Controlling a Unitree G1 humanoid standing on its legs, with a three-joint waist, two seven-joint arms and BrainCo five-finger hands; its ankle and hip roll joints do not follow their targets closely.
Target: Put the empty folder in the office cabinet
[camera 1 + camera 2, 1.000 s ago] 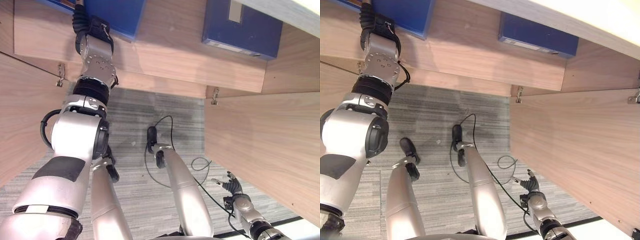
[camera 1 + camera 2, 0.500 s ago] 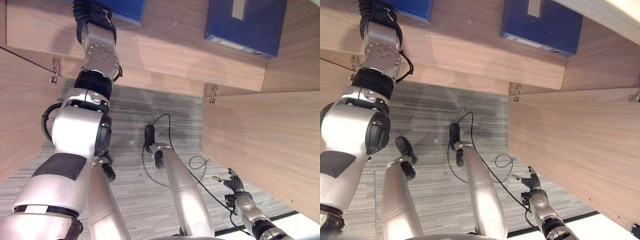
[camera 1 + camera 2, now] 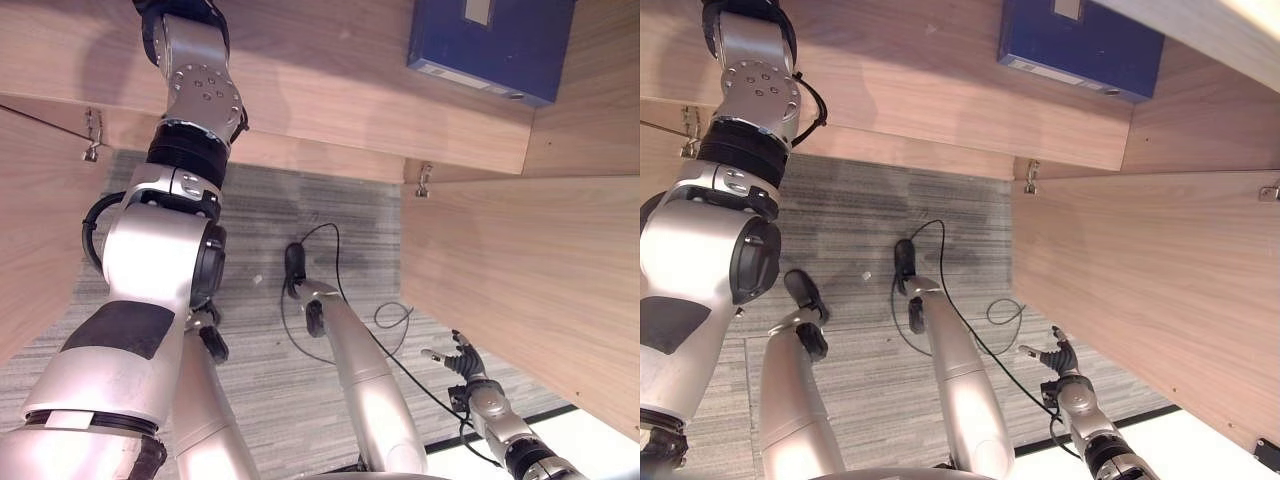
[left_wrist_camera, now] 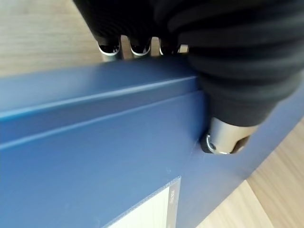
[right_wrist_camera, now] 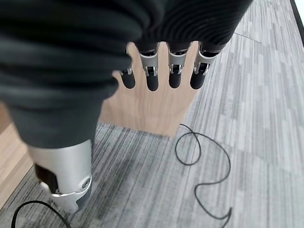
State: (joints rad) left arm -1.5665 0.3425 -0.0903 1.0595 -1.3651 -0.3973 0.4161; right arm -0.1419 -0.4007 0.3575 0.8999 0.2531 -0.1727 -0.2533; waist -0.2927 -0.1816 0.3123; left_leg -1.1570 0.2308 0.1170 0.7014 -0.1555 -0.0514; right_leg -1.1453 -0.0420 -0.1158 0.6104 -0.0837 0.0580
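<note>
Up on the cabinet shelf (image 3: 330,110), our left hand (image 4: 228,80) grips a blue folder (image 4: 95,156): fingers (image 4: 110,46) curled over its top edge, thumb (image 4: 223,140) pressed against its face, as our left wrist view shows. A second blue folder (image 3: 490,40) lies flat further right on the same shelf, near the open cabinet door (image 3: 520,290). Our right hand (image 5: 161,71) hangs low over the grey carpet (image 5: 247,123), fingers straight and relaxed, holding nothing.
</note>
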